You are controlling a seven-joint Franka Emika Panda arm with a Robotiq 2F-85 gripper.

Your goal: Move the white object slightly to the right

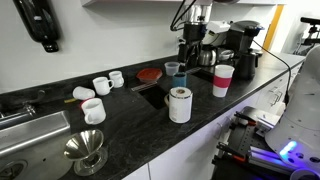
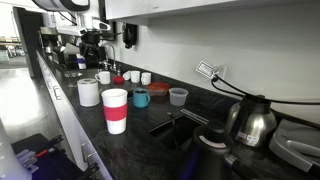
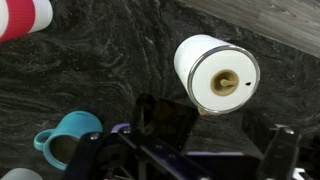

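The white object [image 1: 179, 104] is an upright white canister with a tan fitting at its top centre, standing on the black countertop near the front edge. It also shows in an exterior view [image 2: 88, 92] and in the wrist view [image 3: 216, 76], seen from above. My gripper [image 3: 215, 140] hangs well above the counter, open and empty. Its two dark fingers are spread wide at the bottom of the wrist view, and the canister lies just beyond them, not between them. The arm [image 1: 195, 18] reaches in from the front of the counter.
A white paper cup with a red band [image 1: 223, 80] stands next to the canister, with a teal mug [image 3: 68, 135] and a clear cup [image 1: 173, 69] close by. Small white mugs [image 1: 102, 85] sit nearby. A sink [image 1: 30, 130] and a metal funnel [image 1: 85, 150] are at one end, and a coffee machine [image 1: 240, 45] at the back.
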